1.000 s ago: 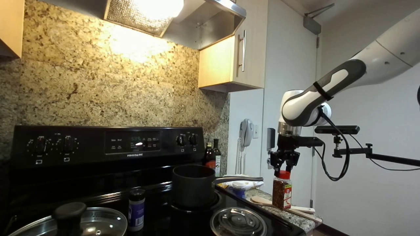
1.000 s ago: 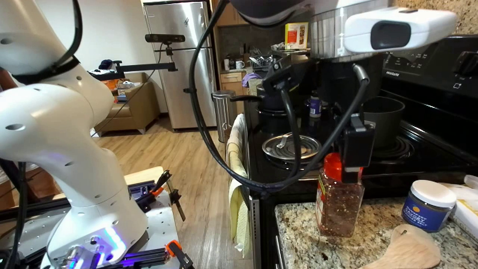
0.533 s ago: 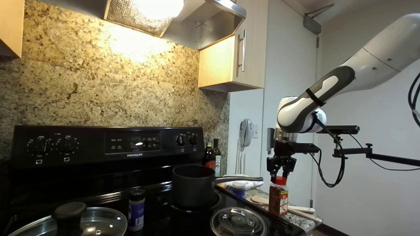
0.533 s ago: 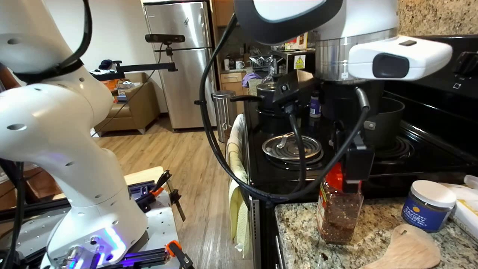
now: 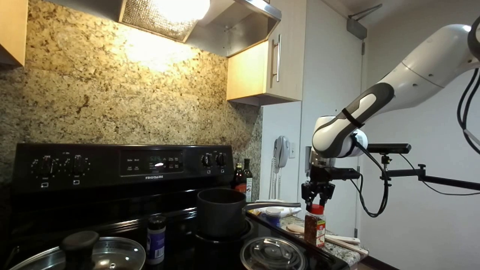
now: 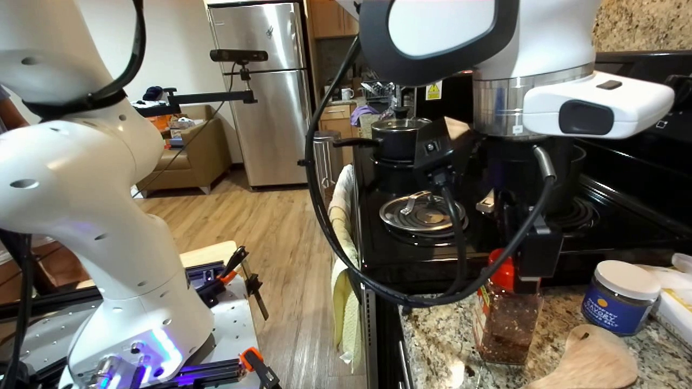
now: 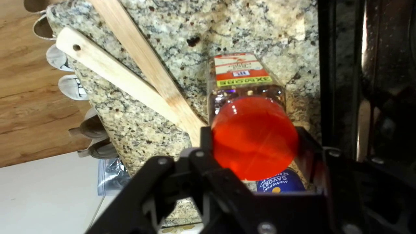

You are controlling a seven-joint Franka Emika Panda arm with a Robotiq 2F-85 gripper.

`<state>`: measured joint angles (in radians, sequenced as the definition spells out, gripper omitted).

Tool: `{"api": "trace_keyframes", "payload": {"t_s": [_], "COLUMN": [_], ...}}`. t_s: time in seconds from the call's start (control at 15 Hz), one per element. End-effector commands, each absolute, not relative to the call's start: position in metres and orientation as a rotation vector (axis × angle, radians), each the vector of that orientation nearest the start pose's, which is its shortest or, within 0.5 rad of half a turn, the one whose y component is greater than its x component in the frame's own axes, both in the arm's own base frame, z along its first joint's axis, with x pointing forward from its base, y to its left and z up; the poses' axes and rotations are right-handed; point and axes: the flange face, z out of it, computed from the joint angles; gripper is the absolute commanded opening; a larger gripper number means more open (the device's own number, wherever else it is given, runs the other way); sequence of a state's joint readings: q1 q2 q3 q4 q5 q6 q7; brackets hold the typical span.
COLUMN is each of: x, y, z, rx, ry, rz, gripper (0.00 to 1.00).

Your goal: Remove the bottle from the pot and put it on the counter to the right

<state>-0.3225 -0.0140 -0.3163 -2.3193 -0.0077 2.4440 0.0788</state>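
Note:
The bottle, with a red cap and red flake contents, shows in both exterior views (image 5: pixel 315 230) (image 6: pixel 508 332). My gripper (image 5: pixel 316 207) is shut on its red cap from above, one finger on each side. In the wrist view the cap (image 7: pixel 255 139) fills the space between the fingers. The bottle is upright over the granite counter (image 6: pixel 432 337), right of the stove; its base is at or very near the surface, I cannot tell which. The dark pot (image 5: pixel 221 213) stands on a rear burner, handle towards the counter, and is partly hidden by my arm in an exterior view (image 6: pixel 573 173).
Wooden utensils (image 7: pixel 130 55) lie on the counter beside the bottle. A blue jar with a white lid (image 6: pixel 621 297) stands behind them. A silver lid (image 5: pixel 273 255) covers the front burner. A towel (image 6: pixel 343 259) hangs at the stove front. The counter edge drops to the floor.
My gripper has moved down with the bottle held in it, bringing the bottle lower over the counter. It has also shifted slightly towards the stove side. The pot has not moved.

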Motion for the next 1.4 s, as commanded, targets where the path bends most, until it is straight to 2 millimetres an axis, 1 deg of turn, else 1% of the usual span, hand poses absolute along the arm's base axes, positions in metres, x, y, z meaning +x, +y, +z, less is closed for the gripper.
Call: {"api": "trace_keyframes", "payload": {"t_s": [0.0,0.07,0.13,0.27,0.4,0.53,0.73,0.87,1.0,1.13,1.33], "x": [0.420,0.419,0.419,0.417,0.414,0.408,0.398,0.394,0.387,0.380,0.370], "y": [-0.317,-0.318,-0.318,-0.317,-0.317,-0.318,-0.309,-0.296,-0.274,-0.249,-0.211], "z": [0.363,0.364,0.365,0.371,0.381,0.398,0.440,0.470,0.495,0.516,0.541], "rx": [-2.967,-2.968,-2.970,-2.971,-2.955,-2.938,-2.904,-2.882,-2.880,-2.893,-2.939], "ry": [1.122,1.122,1.121,1.121,1.141,1.174,1.224,1.264,1.249,1.219,1.124], "rz": [-0.257,-0.262,-0.268,-0.291,-0.327,-0.348,-0.446,-0.495,-0.476,-0.411,-0.308], "gripper": [0.92,0.98,0.99,1.00,1.00,1.00,1.00,1.00,1.00,1.00,1.00]}}
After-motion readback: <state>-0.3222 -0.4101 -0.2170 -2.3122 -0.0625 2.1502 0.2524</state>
